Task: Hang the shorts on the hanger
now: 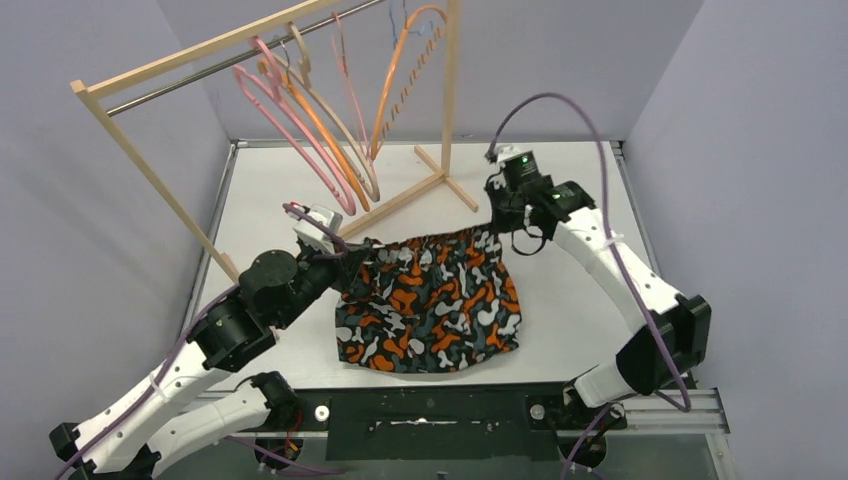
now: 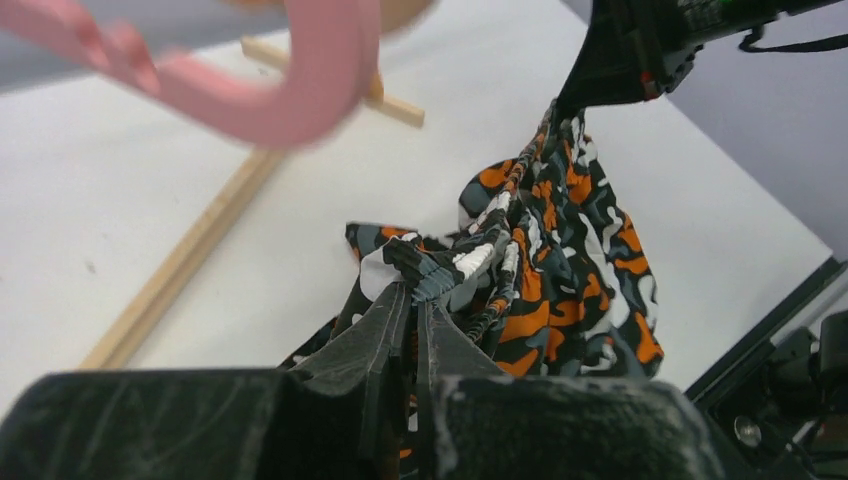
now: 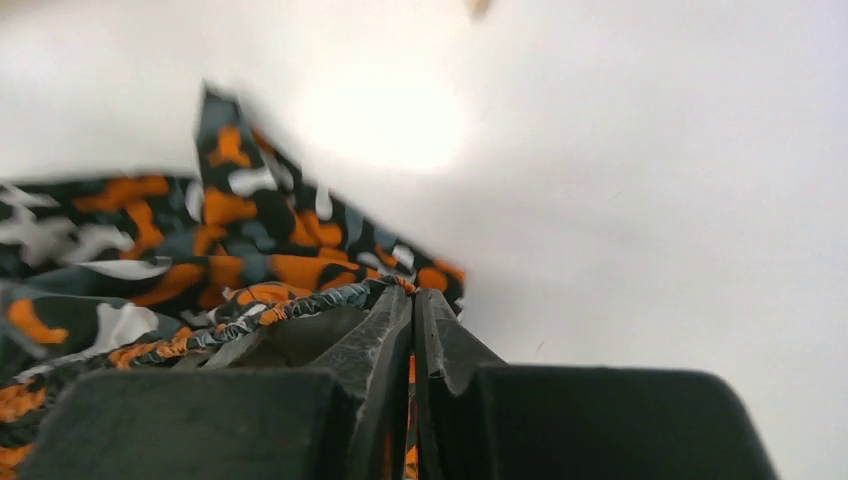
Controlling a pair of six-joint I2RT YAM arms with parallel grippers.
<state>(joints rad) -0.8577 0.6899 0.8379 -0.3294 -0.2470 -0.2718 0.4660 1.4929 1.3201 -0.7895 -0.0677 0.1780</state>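
Observation:
The camouflage shorts (image 1: 430, 300) hang stretched between both grippers, waistband up, legs trailing onto the white table. My left gripper (image 1: 352, 252) is shut on the left end of the waistband; in the left wrist view its jaws (image 2: 415, 290) pinch the gathered band of the shorts (image 2: 560, 250). My right gripper (image 1: 497, 228) is shut on the right end; in the right wrist view (image 3: 412, 295) the elastic edge of the shorts (image 3: 200, 250) sits between its fingers. The thick pink hanger (image 1: 290, 140) hangs on the rack behind the left gripper and shows blurred in the left wrist view (image 2: 300, 90).
A wooden clothes rack (image 1: 150, 175) with a metal rod stands at the back left, its foot (image 1: 440, 180) reaching toward the table's middle. Orange hangers (image 1: 400, 70) and a thin pink wire hanger (image 1: 350, 90) hang on it. Grey walls enclose the table.

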